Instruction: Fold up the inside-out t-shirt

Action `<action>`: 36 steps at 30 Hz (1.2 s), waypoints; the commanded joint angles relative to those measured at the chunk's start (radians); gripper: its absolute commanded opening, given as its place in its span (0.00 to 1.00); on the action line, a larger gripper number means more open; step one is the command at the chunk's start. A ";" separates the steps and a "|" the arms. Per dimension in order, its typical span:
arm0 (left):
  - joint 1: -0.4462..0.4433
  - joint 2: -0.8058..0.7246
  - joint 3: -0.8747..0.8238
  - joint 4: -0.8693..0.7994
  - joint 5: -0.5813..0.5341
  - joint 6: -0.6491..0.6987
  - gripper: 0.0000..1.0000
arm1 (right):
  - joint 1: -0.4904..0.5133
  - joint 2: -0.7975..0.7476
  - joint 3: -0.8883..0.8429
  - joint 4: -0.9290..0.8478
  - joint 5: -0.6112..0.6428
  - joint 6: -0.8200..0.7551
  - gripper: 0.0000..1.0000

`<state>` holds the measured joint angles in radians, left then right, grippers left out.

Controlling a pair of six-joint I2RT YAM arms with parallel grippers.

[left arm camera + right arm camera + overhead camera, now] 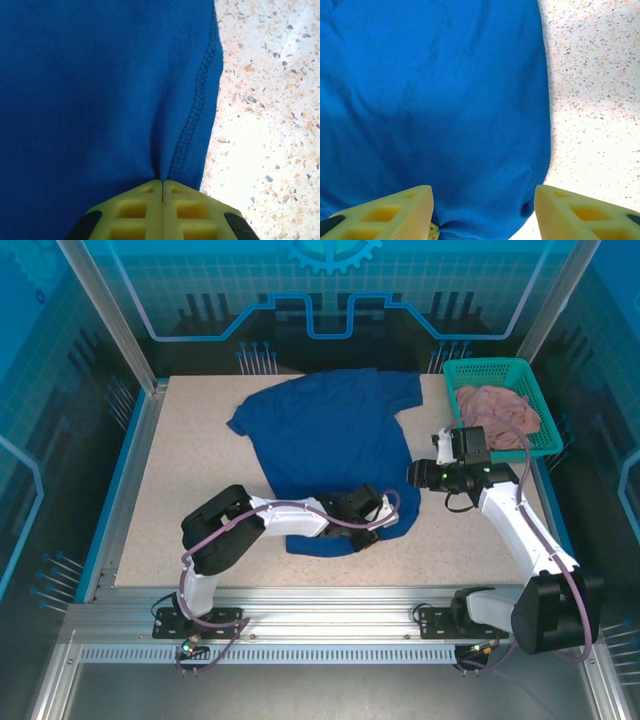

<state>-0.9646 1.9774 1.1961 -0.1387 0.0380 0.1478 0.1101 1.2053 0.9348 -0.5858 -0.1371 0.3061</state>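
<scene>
Left claw [162, 183] pinched closed on the t-shirt [330, 435] hem at lower centre, right claw [482, 195] part open, empty, over its right edge; shirt's length runs up-frame from both.

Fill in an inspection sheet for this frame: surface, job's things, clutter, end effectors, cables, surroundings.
Surface: speckled table, the shirt covering its middle.
Job's things: blue t-shirt spread out, near hem bunched.
Clutter: teal basket at the far right, holding a pink garment.
End effectors: left end effector shut on the shirt's stitched hem; right end effector open over the shirt's side edge.
Cables: purple cables run along both arms.
Surroundings: blue panelled enclosure with aluminium posts.
</scene>
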 commanded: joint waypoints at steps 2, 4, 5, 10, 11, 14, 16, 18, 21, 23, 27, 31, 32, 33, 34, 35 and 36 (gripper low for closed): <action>0.087 -0.110 -0.059 0.065 0.127 -0.194 0.00 | -0.010 -0.067 -0.023 -0.021 0.023 -0.010 0.57; 0.142 -0.183 -0.097 0.148 0.195 -0.326 0.00 | -0.008 -0.114 -0.049 -0.002 0.002 -0.027 0.57; 0.169 -0.215 -0.114 0.193 0.226 -0.396 0.00 | 0.001 -0.140 -0.085 0.018 -0.036 -0.046 0.57; 0.285 -0.319 -0.159 0.261 0.281 -0.595 0.00 | 0.150 -0.252 -0.250 0.216 -0.122 -0.049 0.57; 0.307 -0.333 -0.161 0.255 0.291 -0.616 0.00 | 0.203 -0.266 -0.287 0.273 -0.115 -0.057 0.57; 0.362 -0.369 -0.152 0.247 0.343 -0.667 0.00 | 0.371 -0.269 -0.394 0.470 -0.069 -0.111 0.55; 0.386 -0.390 -0.131 0.217 0.350 -0.683 0.00 | 0.463 -0.246 -0.476 0.633 -0.021 -0.170 0.53; 0.405 -0.411 -0.113 0.194 0.364 -0.695 0.00 | 0.546 -0.194 -0.536 0.807 0.077 -0.223 0.53; 0.426 -0.438 -0.062 0.126 0.396 -0.708 0.00 | 0.604 -0.031 -0.541 1.013 0.179 -0.283 0.51; 0.429 -0.450 -0.020 0.061 0.410 -0.682 0.00 | 0.612 0.106 -0.520 1.133 0.250 -0.289 0.48; 0.436 -0.466 0.029 -0.025 0.415 -0.650 0.00 | 0.615 0.319 -0.436 1.265 0.338 -0.336 0.41; 0.442 -0.477 0.066 -0.042 0.443 -0.663 0.00 | 0.630 0.478 -0.325 1.290 0.434 -0.389 0.37; 0.444 -0.478 0.076 -0.048 0.449 -0.664 0.00 | 0.632 0.502 -0.304 1.291 0.468 -0.395 0.35; 0.446 -0.482 0.085 -0.059 0.454 -0.659 0.00 | 0.625 0.525 -0.288 1.299 0.500 -0.394 0.33; 0.450 -0.487 0.091 -0.071 0.453 -0.652 0.00 | 0.609 0.539 -0.276 1.298 0.492 -0.388 0.33; 0.453 -0.494 0.090 -0.073 0.453 -0.647 0.00 | 0.599 0.544 -0.259 1.280 0.490 -0.369 0.33; 0.456 -0.502 0.086 -0.068 0.454 -0.648 0.00 | 0.581 0.551 -0.238 1.253 0.494 -0.336 0.32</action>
<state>-0.5236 1.5185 1.2549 -0.1623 0.4519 -0.5213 0.7185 1.7351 0.6506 0.6308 0.2832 -0.0494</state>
